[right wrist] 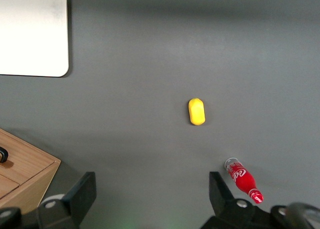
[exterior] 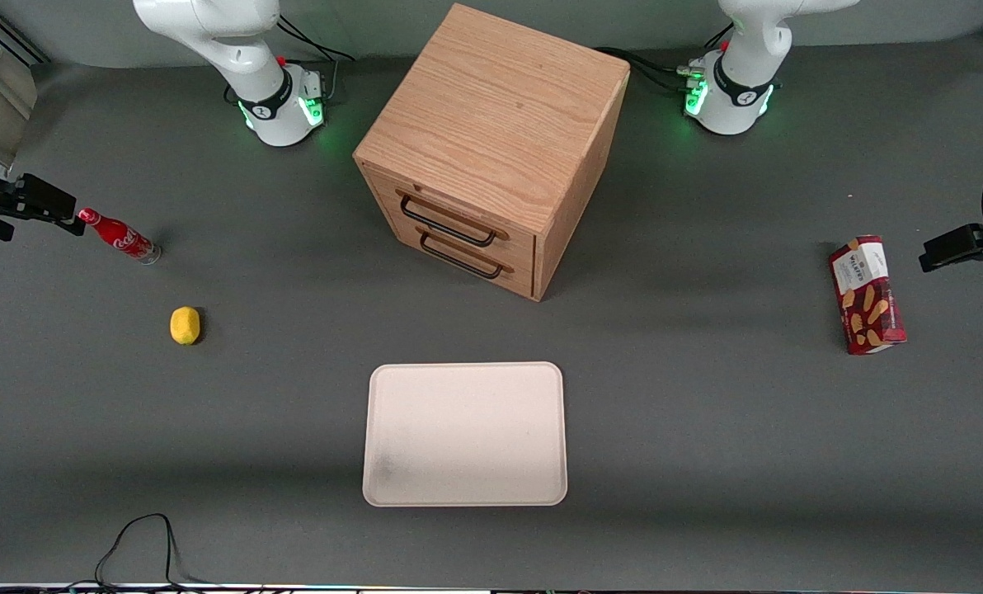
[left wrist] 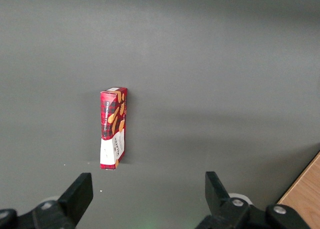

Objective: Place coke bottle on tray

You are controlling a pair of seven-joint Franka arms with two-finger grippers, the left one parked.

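**Entry: bench layout, step in hand being the approach to the coke bottle.**

Dial convention: tray at the centre, twelve o'clock pointing away from the front camera.

1. Tray. Cream, low-rimmed, flat on the bench, nothing on it. It sat nearest the front camera of all the items.
2. Coke bottle. It was at about ten o'clock from the tray, well apart from it, toward the working arm's end of the bench. Red cap pointed outward, clear base toward the lemon. Whether it stood upright or lay on its side could not be settled from either view. Nothing touched it.
3. Lemon. It was at roughly nine-thirty, near the bottle but clear of it, and lay between bottle and tray.
4. Wooden drawer cabinet. At twelve o'clock, both drawers shut.
5. Red wafer box. At two o'clock, toward the parked arm's end.
6. Gripper. Held high over the bench near the bottle, fingers spread wide with nothing between them.

**Handling note (judgement).** The task appeared barely begun, with no grasp yet made.
- The gripper would do best centred over the bottle's red body rather than its narrow neck.
- The finger line should cross the bottle's long axis.
- The descent should stay clear of the lemon.
- A slim round bottle could roll or tip if nudged by one finger first, so both fingers should meet it together.
- The carry toward four o'clock should lift over the lemon.
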